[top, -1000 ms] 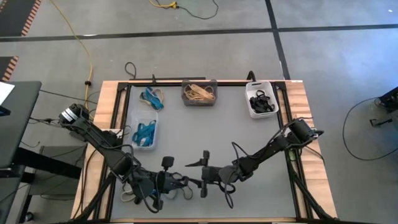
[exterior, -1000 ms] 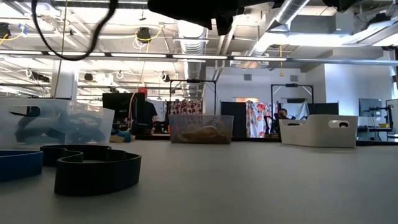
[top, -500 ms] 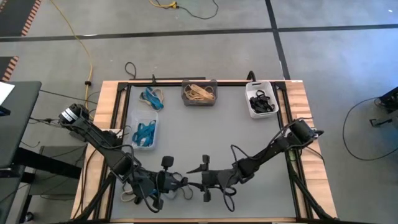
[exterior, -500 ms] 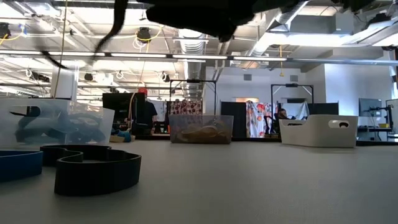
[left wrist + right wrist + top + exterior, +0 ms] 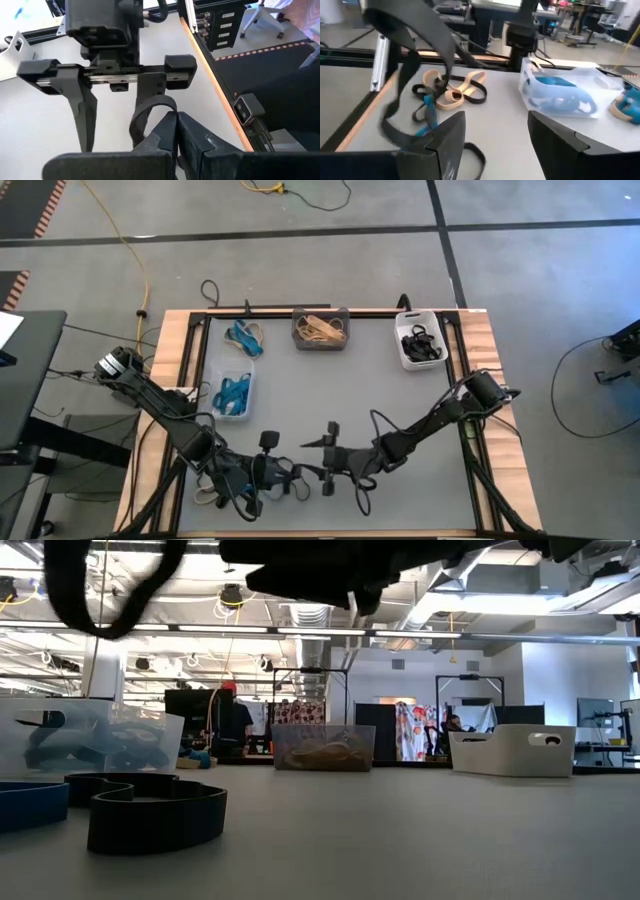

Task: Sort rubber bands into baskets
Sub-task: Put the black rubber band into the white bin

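Gripping end effector (left): the left end effector [image 5: 268,477] is held high above the near edge of the tabletop [image 5: 380,395], fingers pressed together on a black rubber band [image 5: 150,114] whose loop stands up from between them in the left wrist view.
Right end effector: the right end effector [image 5: 318,460] faces the left one from just beside it, fingers spread wide; the left wrist view shows those fingers [image 5: 82,112] apart, with the black loop next to one of them.
Loose pile: tan, black and blue rubber bands [image 5: 447,92] lie on the tabletop beyond the left end effector, seen plainly only in the right wrist view.
Clear basket: the clear basket [image 5: 233,392], holding blue bands, stands ahead of the left end effector.
Far baskets: the dark grey basket [image 5: 320,329] with tan bands and the white basket [image 5: 419,340] with black bands stand well apart from both end effectors, at the far edge.
Low view: wide black bands [image 5: 150,810] lie close to the camera; both end effectors are only dark shapes overhead.
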You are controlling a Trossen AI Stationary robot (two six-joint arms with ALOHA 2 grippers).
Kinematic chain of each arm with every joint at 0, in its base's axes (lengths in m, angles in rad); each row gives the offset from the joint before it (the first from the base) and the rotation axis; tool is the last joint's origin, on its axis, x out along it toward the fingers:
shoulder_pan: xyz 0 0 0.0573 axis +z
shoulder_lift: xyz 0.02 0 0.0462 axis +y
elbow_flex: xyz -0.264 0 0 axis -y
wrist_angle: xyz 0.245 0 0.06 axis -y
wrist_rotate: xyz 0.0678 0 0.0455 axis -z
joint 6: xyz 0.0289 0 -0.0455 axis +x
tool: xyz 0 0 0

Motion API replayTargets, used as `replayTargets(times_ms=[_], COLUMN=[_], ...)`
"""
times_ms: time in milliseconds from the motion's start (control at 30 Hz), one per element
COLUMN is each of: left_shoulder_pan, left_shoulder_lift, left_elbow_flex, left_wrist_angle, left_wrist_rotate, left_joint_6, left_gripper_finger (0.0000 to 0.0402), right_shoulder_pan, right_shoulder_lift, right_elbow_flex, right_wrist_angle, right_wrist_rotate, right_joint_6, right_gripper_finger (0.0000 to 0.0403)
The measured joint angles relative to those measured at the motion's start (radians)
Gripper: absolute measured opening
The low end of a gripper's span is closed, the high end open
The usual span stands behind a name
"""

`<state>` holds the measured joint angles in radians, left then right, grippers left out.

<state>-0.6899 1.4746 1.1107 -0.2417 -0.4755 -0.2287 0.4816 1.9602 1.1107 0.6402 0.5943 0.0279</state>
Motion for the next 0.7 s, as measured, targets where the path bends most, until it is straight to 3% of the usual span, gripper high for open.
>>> replayTargets(times_ms=[200, 433, 700], left_shoulder_pan=[0.000, 0.000, 0.000], left_shoulder_lift=[0.000, 0.000, 0.000], left_elbow_flex=[0.000, 0.000, 0.000], left_wrist_angle=[0.000, 0.001, -0.002], left_wrist_rotate=[0.000, 0.000, 0.000], left_joint_6=[0.001, 0.001, -0.001], left_gripper_finger=[0.0000, 0.0000, 0.0000], right_shoulder_pan=[-0.006, -0.008, -0.003], right_shoulder_lift=[0.000, 0.000, 0.000], right_elbow_flex=[0.000, 0.001, 0.049], right_wrist_angle=[0.020, 0.033, -0.181], right_wrist_rotate=[-0.124, -0.125, -0.098], right_joint_6=[-0.003, -0.010, 0.007], right_gripper_finger=[0.0249, 0.0249, 0.0249])
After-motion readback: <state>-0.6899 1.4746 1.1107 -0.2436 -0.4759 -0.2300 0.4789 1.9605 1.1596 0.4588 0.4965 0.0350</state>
